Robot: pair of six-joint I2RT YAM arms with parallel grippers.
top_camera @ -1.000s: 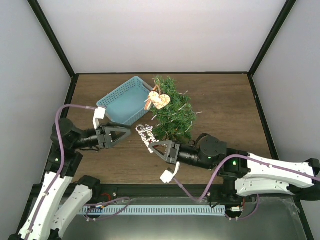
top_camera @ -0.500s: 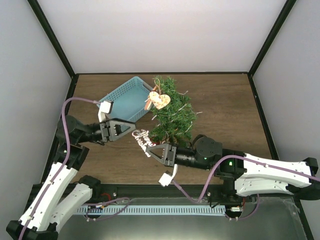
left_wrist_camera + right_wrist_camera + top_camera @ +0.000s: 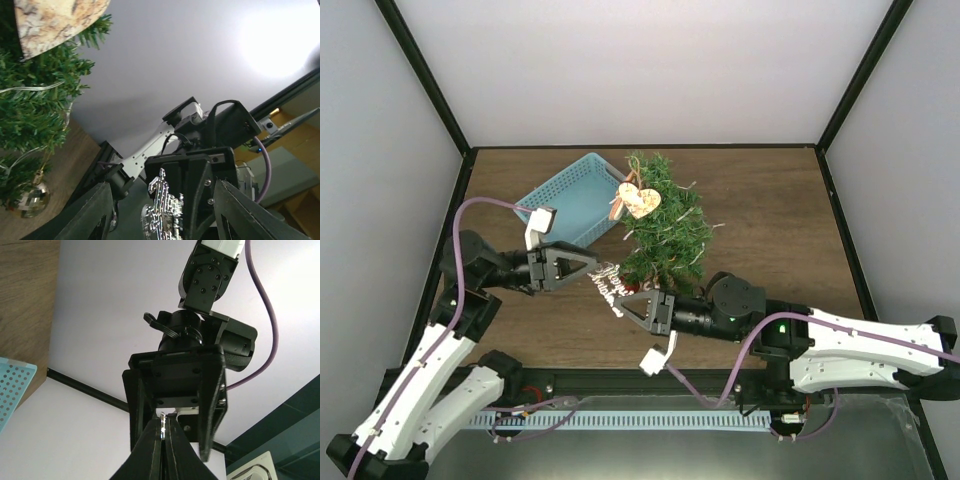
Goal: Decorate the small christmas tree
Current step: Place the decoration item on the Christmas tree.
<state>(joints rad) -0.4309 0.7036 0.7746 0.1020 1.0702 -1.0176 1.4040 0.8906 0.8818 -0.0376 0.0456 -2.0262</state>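
Nearest you, low in the middle of the top view, the right gripper is pinched tight on a silver lettered ornament. Its own wrist camera shows the thin plate edge-on between the fingers. The ornament sticks out toward the upper left. There the left gripper faces it at close range, spread wide and holding nothing, with the ornament showing in the gap in the left wrist view. The point your coming move turns on, by my reading, is that the small christmas tree lies just up and to the right of the ornament. Its lowest branches sit directly above the right gripper, so the right arm is the nearer one. The tree is bushy and green, its long axis running from mid-frame toward the top, and you cannot see its pot. It carries a wooden heart near the tip and a mirrored bauble low down. Farther off, to the upper left, sits the blue basket.
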